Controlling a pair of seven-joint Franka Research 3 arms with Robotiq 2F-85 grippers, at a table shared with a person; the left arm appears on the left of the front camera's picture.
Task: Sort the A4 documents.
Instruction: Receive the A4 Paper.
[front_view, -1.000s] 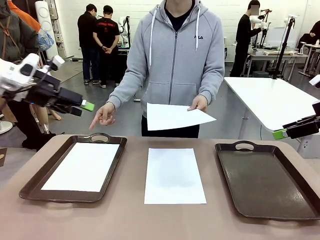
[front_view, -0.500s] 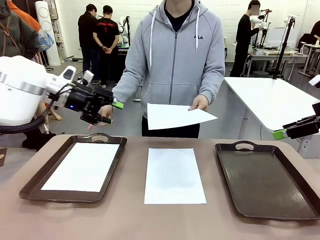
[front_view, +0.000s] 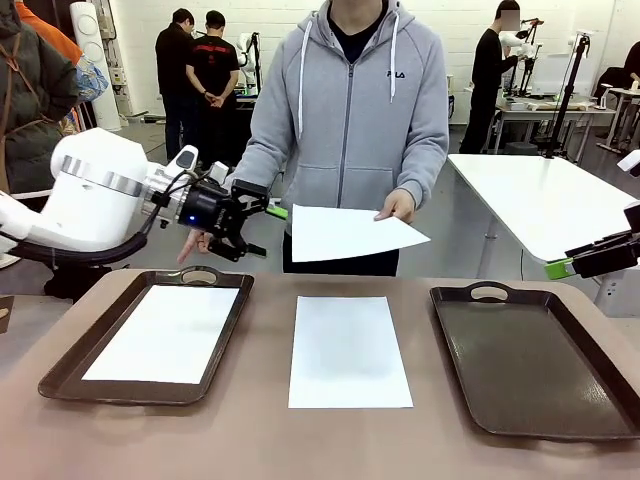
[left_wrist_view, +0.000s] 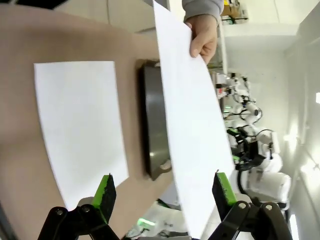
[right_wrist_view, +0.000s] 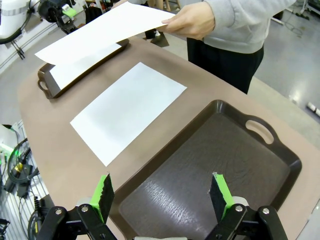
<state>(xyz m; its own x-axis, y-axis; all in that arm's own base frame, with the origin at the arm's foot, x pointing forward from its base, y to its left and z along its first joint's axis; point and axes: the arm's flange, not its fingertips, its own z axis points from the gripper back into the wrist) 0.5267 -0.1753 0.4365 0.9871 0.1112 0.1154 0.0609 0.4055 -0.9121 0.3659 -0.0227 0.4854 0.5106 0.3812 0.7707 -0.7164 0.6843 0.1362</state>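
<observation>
Left jaws: spread wide and empty, green pads (left_wrist_view: 106, 192) well apart, aimed toward the person.
Just ahead of the left jaws: the held sheet (front_view: 350, 232), one of the A4 documents, up in the air. Its near short edge lines up with the gap, closer to one pad. I cannot tell whether it is inside the gap yet.
Long axis: runs straight away from the left jaws, roughly level, to the person's hand (front_view: 400, 207) pinching the far end.
Nearer jaws: the left jaws are just beside it and the right jaws well apart.
Look: plain white, blank, thin.
Below the left jaws: left tray (front_view: 60, 375) with a tray sheet (front_view: 165, 333) flat inside. The person's other hand (front_view: 197, 243) points down at it.
Farther out: middle sheet (front_view: 350, 350) flat on the surface (front_view: 250, 440).
Right jaws: wide, empty, above the bare right tray (right_wrist_view: 240, 165).
</observation>
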